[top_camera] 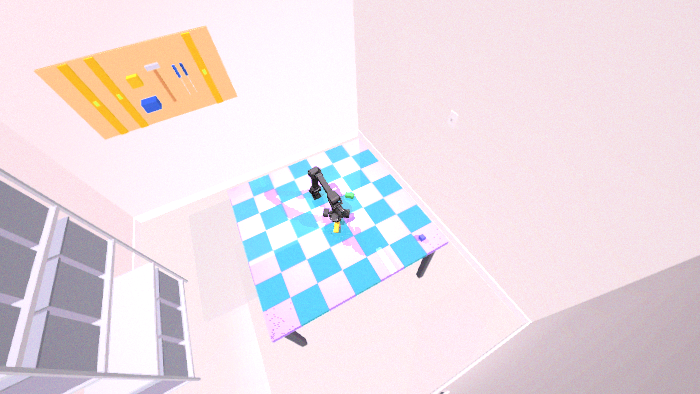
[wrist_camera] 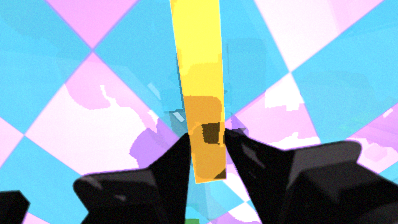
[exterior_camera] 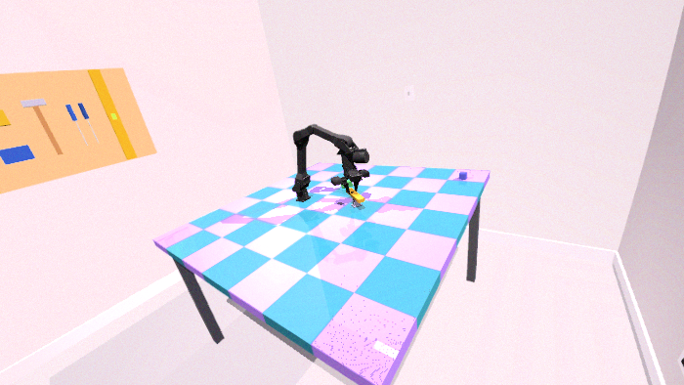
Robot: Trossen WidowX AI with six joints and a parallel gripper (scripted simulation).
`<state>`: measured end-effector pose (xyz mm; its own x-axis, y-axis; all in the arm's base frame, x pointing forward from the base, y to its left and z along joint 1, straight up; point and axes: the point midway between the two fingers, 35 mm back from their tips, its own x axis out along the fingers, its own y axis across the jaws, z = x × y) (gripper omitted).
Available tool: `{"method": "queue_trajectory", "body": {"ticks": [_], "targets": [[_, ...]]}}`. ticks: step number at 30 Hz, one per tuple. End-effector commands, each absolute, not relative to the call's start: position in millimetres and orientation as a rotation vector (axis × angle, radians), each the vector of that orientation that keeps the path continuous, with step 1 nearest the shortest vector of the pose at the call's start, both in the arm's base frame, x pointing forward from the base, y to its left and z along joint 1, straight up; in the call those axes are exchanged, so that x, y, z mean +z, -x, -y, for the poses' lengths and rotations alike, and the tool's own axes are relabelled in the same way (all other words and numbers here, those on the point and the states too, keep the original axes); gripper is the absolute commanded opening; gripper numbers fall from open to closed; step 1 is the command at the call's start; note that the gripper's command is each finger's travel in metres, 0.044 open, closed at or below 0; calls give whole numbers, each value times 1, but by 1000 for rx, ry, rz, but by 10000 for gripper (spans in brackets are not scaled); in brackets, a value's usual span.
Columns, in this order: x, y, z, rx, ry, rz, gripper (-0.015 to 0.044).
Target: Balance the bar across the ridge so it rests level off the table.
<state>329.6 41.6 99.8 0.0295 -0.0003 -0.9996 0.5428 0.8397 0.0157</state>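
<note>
Black parallel-jaw end effector (wrist_camera: pixel 207 137) at lower centre, partly closed, clamping long flat yellow bar (wrist_camera: pixel 200 75), above blue-and-pink checkered bench (wrist_camera: pixel 60 65)

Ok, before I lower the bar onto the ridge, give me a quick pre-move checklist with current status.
1. Jaws shut on the yellow bar: ok, both fingers press its sides.
2. Grip at bar's middle: not ok, the gripper holds it near one end in the wrist view.
3. Bar off the checkered table: ok, it hangs above the surface in the exterior view.
4. Bar level: cannot tell.
5. Ridge under the bar: cannot tell, only a pale shape shows beside it.
6. Green block clear of the path: ok, it sits behind the gripper.
</note>
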Motion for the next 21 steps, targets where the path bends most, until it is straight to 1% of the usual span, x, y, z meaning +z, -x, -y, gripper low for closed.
{"method": "queue_trajectory", "body": {"ticks": [1, 21], "targets": [[99, -330, -42, -438, -456, -1497, 0], [97, -330, -42, -438, -456, -1497, 0]]}}
